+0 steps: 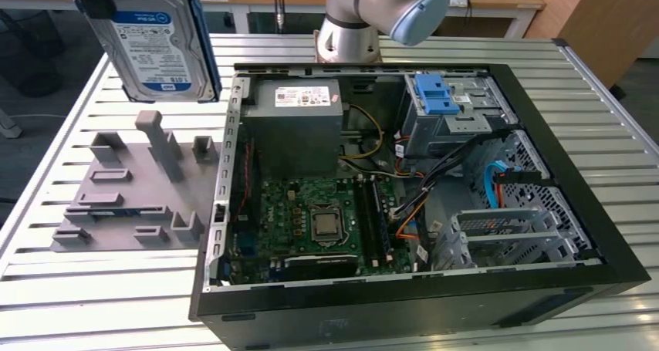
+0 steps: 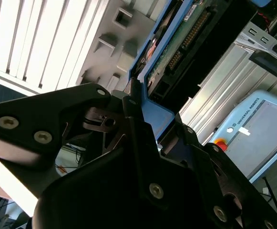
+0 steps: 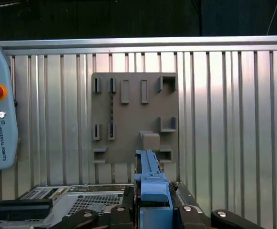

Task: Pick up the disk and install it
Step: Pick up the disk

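Where a slatted metal table (image 1: 62,289) fills the scene, an open black computer case (image 1: 412,312) lies flat on it, its inside facing up. Inside the case are a grey power supply box (image 1: 299,127) with a white sticker, a green motherboard (image 1: 309,220) and, toward the exterior view's right, a metal drive bay with a blue plastic latch (image 1: 437,96). The base of the robot arm (image 1: 356,27) rises behind the case.

Beside the case, on the exterior view's left, a grey moulded fixture (image 1: 123,204) with slots and posts rests on the table.

The disk (image 1: 154,42) hangs upright in the air above that fixture, outside the case and clear of the table. Its blue-and-white label faces the exterior camera, and blue rails run down its edges.

In the first wrist view, the gripper (image 3: 153,210) is clamped on the disk. Its black fingers (image 3: 183,210) press in from both sides, with a blue rail standing between them. The second wrist view shows the disk's green circuit board side.
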